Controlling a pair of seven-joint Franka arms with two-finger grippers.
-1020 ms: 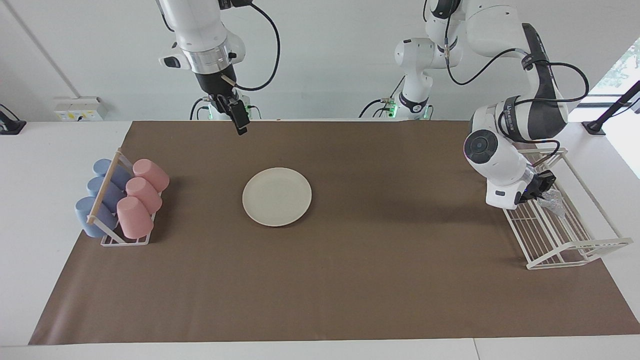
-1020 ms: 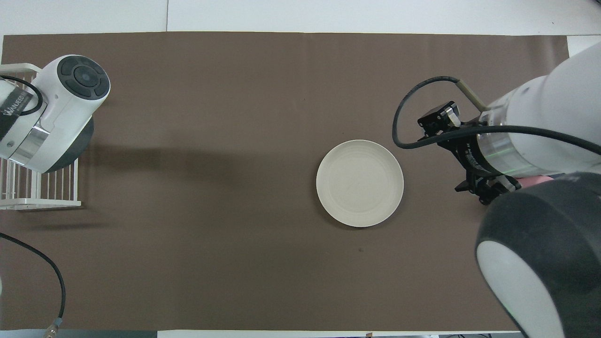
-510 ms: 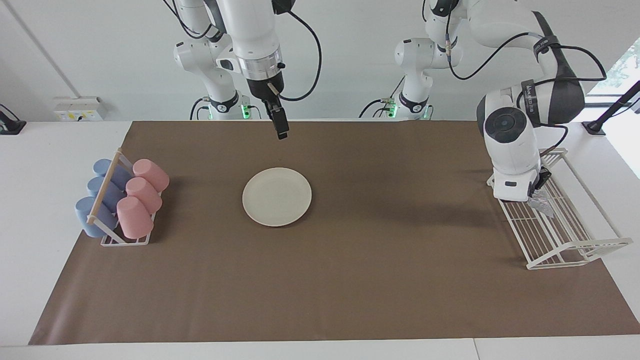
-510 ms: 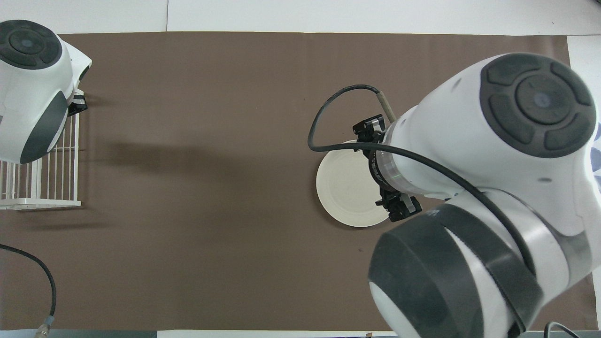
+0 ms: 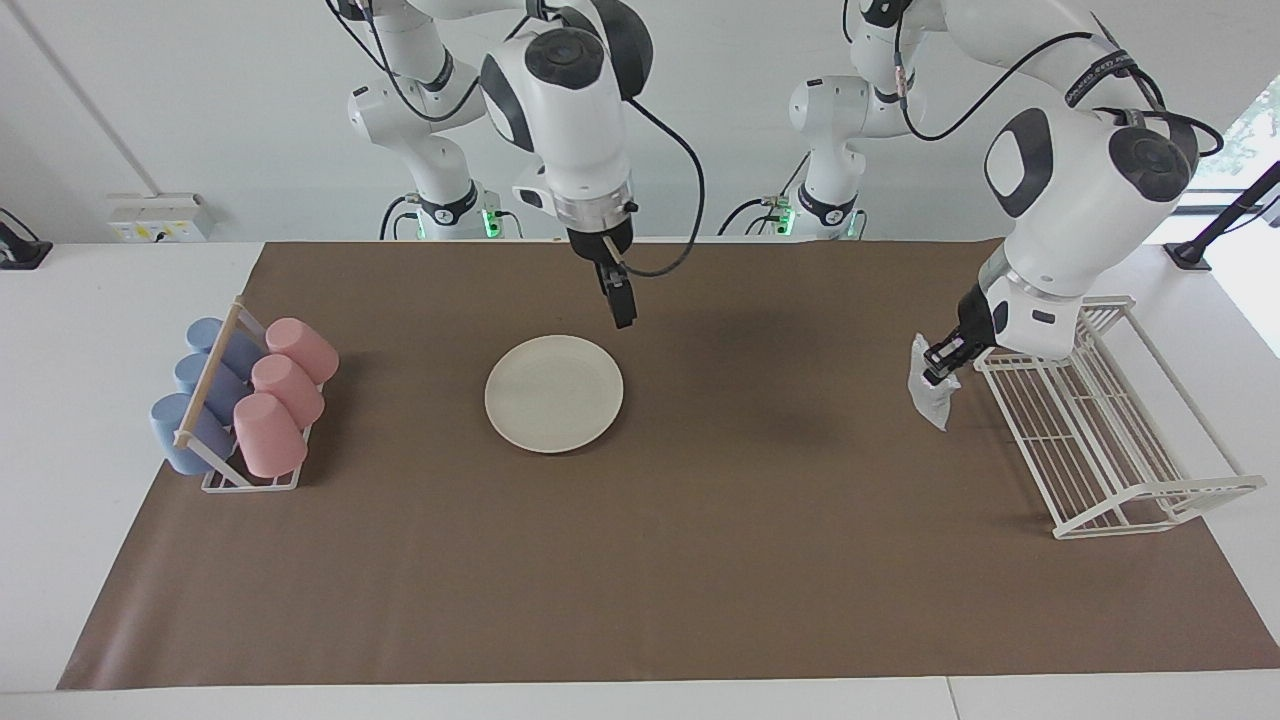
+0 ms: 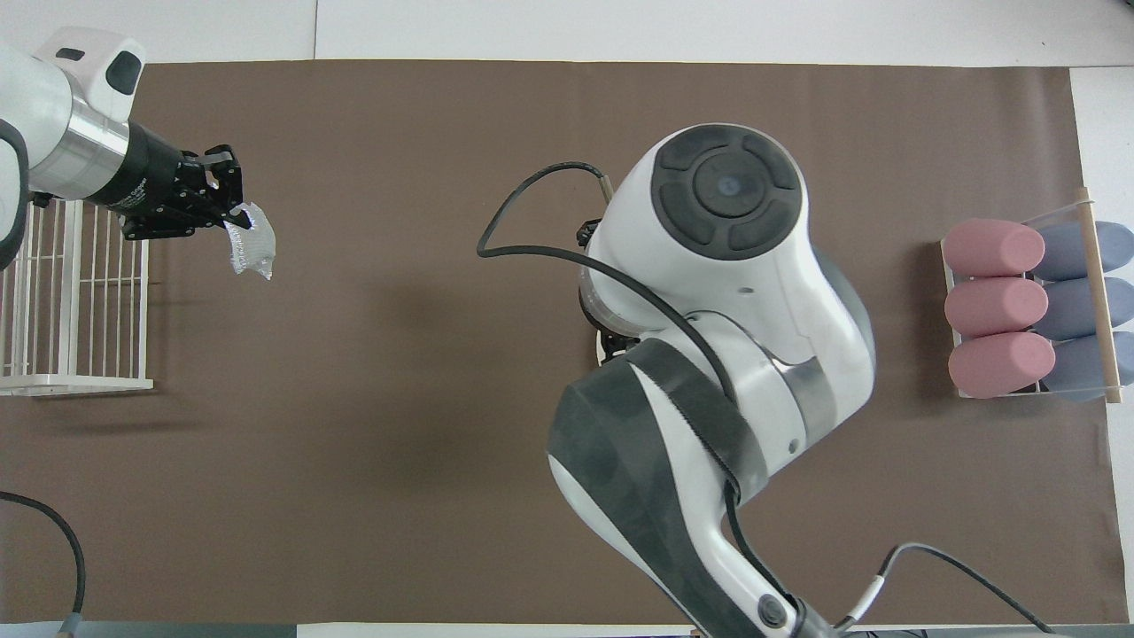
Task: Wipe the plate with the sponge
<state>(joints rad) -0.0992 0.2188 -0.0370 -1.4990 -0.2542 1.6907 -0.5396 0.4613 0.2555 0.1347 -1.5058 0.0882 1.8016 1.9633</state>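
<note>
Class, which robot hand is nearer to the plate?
Right. The right hand hangs over the plate's rim; the left hand, holding the sponge, is beside the wire rack.

White surface (image 5: 90, 300) with a brown mat (image 5: 700, 560) over most of it. Plain white wall (image 5: 200, 110) at the robots' end, wall socket box (image 5: 160, 216) low on it. Bright window (image 5: 1245, 130) at the left arm's end. Even, soft light.
</note>
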